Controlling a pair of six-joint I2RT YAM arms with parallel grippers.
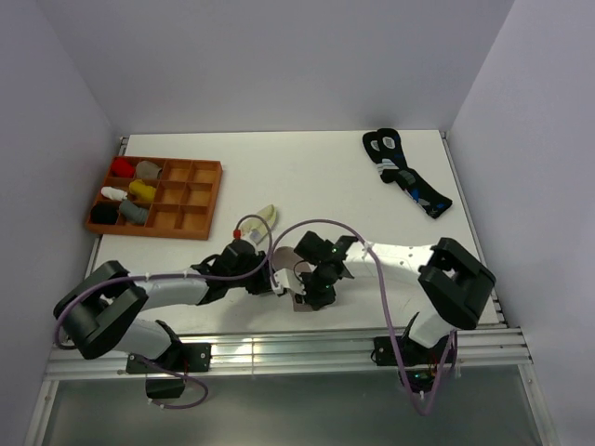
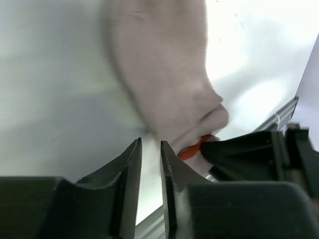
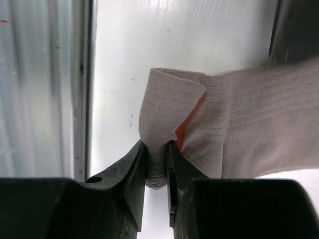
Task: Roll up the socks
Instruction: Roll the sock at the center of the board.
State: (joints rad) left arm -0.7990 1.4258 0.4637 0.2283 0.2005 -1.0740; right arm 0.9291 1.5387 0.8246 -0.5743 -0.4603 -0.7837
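The taupe sock [image 3: 239,124] lies near the table's front edge, its end folded over so a red cuff stripe [image 3: 189,119] shows. My right gripper [image 3: 156,144] is shut on that fold, with fabric pinched between its fingers. In the top view the same sock [image 1: 299,303] sits between the two grippers, mostly hidden by them. My left gripper [image 2: 150,142] is open by a narrow gap with only table showing through; the sock [image 2: 169,74] lies just beyond its right finger. The cream sock [image 1: 267,215] lies farther back, behind the left gripper [image 1: 272,276].
A wooden compartment tray [image 1: 219,190] with small sock bundles stands at the back left. A pair of black socks [image 1: 404,172] lies at the back right. The aluminium rail [image 1: 325,348] runs along the near table edge, close to the right gripper [image 1: 302,288].
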